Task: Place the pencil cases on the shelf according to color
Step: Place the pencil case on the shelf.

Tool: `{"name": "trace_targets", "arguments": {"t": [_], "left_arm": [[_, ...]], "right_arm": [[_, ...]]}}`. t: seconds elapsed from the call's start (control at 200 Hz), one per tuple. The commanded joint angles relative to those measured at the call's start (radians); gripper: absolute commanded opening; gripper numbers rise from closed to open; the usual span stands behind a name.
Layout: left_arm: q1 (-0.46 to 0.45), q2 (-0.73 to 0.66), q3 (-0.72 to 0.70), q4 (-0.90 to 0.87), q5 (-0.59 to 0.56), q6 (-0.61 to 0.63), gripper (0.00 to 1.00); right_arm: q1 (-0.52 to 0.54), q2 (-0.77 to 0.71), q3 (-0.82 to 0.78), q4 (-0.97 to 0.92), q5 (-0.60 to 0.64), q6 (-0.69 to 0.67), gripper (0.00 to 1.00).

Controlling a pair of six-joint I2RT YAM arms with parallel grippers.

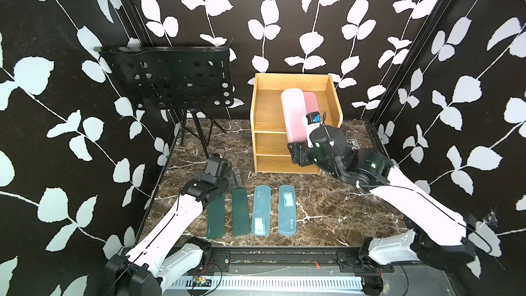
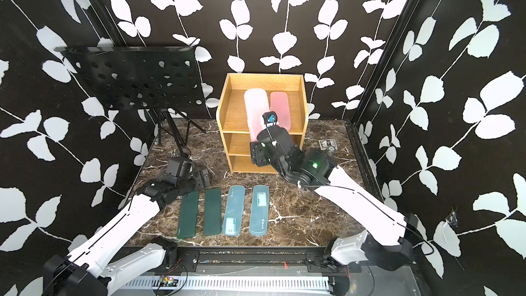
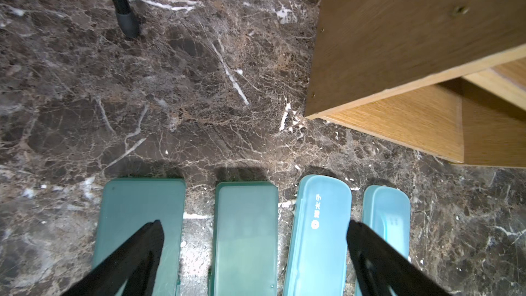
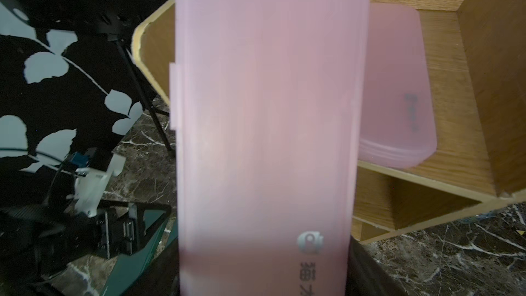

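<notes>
— What has the right gripper [image 1: 298,149] got hold of?

— A long translucent pink plastic pencil case [image 1: 293,115]. Its fingers are clamped on the near end. They stand fairly wide apart, since the case's width fills the gap between them. In the right wrist view that case [image 4: 264,109] covers the whole middle of the picture.

— And where is the case?

— Over the top tier of the light oak-coloured wooden three-tier shelf [image 1: 293,82]. The far end reaches in towards the back wall. The near end sticks out past the front edge, where the gripper has it. Whether it touches the board, I can't tell from here.

— Anything else on that tier?

— The other translucent pink rounded case [image 1: 311,102], lying flat just beside the held one, on the side nearer the shelf's right wall.

— What about the left gripper [image 3: 254,223]?

— It's low over the dark brown marble-patterned tabletop [image 1: 327,209]. Its black fingers [image 3: 148,240] are spread wide with nothing between them. It's at the far ends of the cases on the table.

— Which cases?

— Four in a row in front of the shelf, parallel, with narrow gaps between them. The two opaque dark green flat cases [image 1: 217,217] [image 1: 240,212] are nearest the left arm. The two translucent light blue rounded cases [image 1: 261,210] [image 1: 287,209] come next.

— And that black thing at the back?

— A black perforated metal music stand [image 1: 170,81] on a tripod, left of the shelf and apart from it.
</notes>
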Motion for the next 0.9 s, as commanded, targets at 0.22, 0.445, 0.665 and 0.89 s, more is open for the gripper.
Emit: {"name": "trace_targets", "arguments": {"t": [0.22, 0.445, 0.665, 0.89], "left_arm": [[-0.008, -0.015, -0.03, 0.021, 0.083, 0.042, 0.99], [-0.011, -0.07, -0.096, 0.034, 0.1, 0.041, 0.99], [-0.016, -0.058, -0.105, 0.03, 0.139, 0.048, 0.99], [-0.02, -0.065, -0.097, 0.017, 0.148, 0.061, 0.99]], "right_arm": [[-0.101, 0.225, 0.234, 0.029, -0.065, 0.018, 0.49], [-0.138, 0.387, 0.439, -0.072, -0.084, 0.013, 0.55], [-0.165, 0.5, 0.587, -0.158, -0.083, 0.017, 0.82], [-0.178, 0.504, 0.636, -0.133, -0.114, 0.003, 0.93]]}}
